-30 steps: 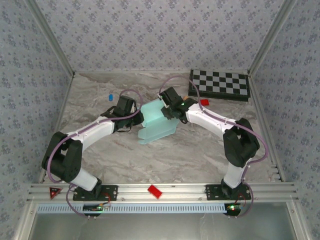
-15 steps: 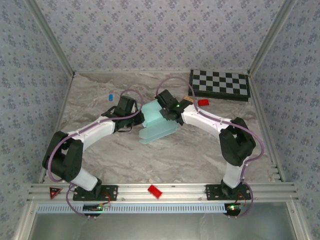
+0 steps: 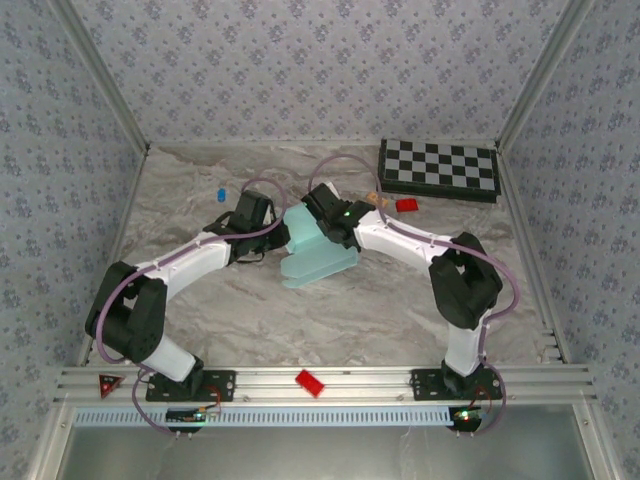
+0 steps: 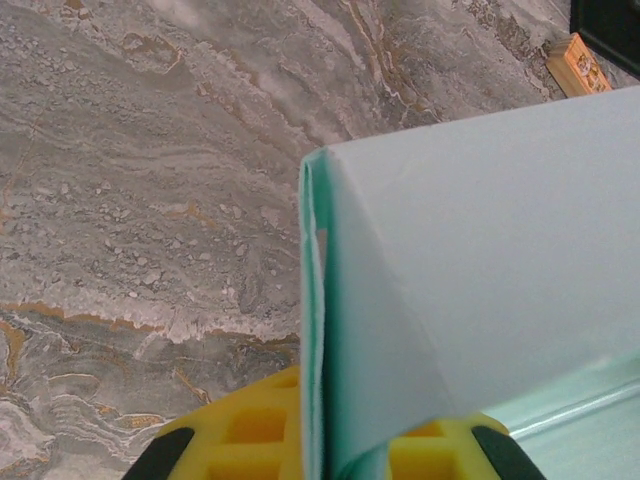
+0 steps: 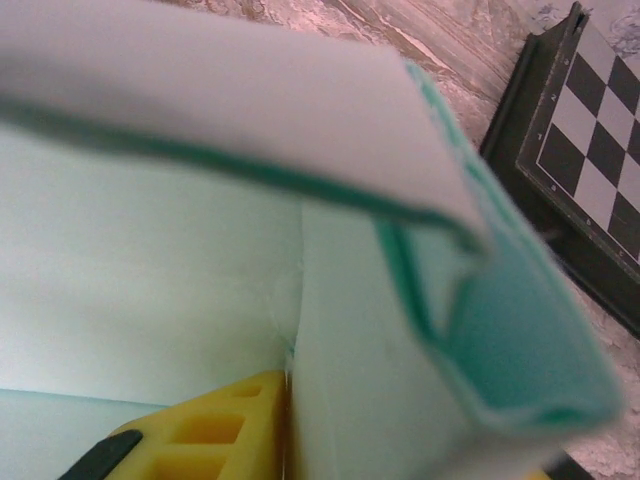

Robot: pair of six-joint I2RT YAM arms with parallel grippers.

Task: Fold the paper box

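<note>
The pale mint, thin-card paper box (image 3: 318, 250) lies half-formed near the middle of the grey marble-patterned table (image 3: 300, 320), between my two arms, with one wall raised and a flat panel spread toward my bases. My left gripper (image 4: 318, 445) comes at it from the left, its yellow fingers (image 4: 240, 440) pinching a folded upright edge of the card, one pad on each face. My right gripper (image 3: 320, 205) reaches over the box's far side. In its wrist view one yellow finger (image 5: 215, 435) lies against the inside of a wall and the other is hidden, so I cannot tell whether that pair is clamping the card. The black-and-white checkered board (image 3: 440, 168) sits in the far right corner, a small red block (image 3: 407, 205) just in front of it.
</note>
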